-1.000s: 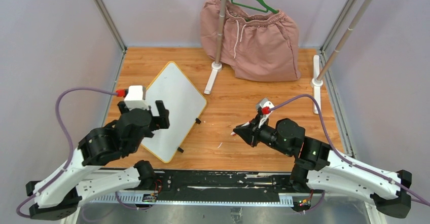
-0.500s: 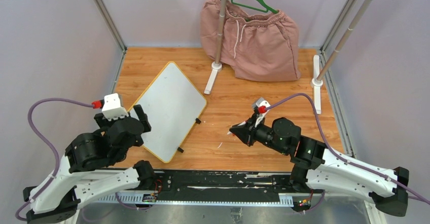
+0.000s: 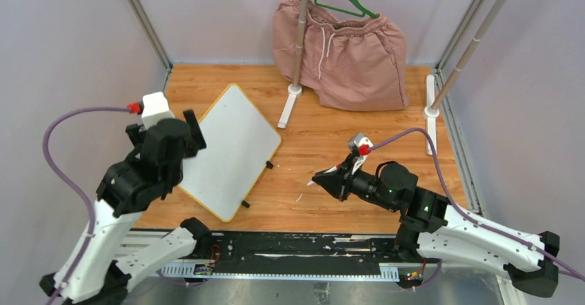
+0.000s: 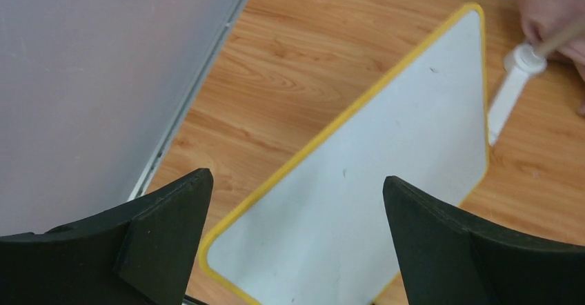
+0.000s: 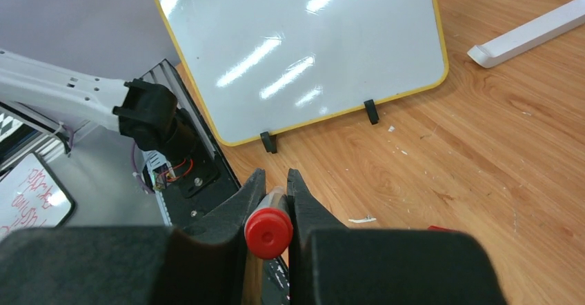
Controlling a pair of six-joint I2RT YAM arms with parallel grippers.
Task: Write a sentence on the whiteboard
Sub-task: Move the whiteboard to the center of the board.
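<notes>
Gripper, left (image 4: 296, 181): fingers spread wide and holding nothing. It sits above the left long edge of the board, apparently clear of it.
Whiteboard (image 3: 238, 143): lies face up on the wooden table (image 3: 345, 112), left of centre, between the two arms and nearer the left one. The surface is bare white with nothing written on it.
Gripper, right (image 5: 274, 181): fingers closed on a marker (image 5: 268, 232). It is high over the table, well apart from the board's right edge, with its tips aimed at that edge.
Marker: lies lengthwise between the fingers with its red end towards the wrist camera. The far end is hidden, so I cannot tell whether it is capped.
Risk, board: it probably rests lightly on its small feet. With nothing pinning it, pen pressure could push or turn it.
Risk, marker: the grip is narrow, so the pen may pivot or slide back when pressed down.
Risk, line: the board sits skewed, so a stroke run square to the table would likely slant or run off the rim.
Axis, board: the long axis runs diagonally from near-left to far-right. One corner points to the back of the table, and the footed long edge faces the right arm.
</notes>
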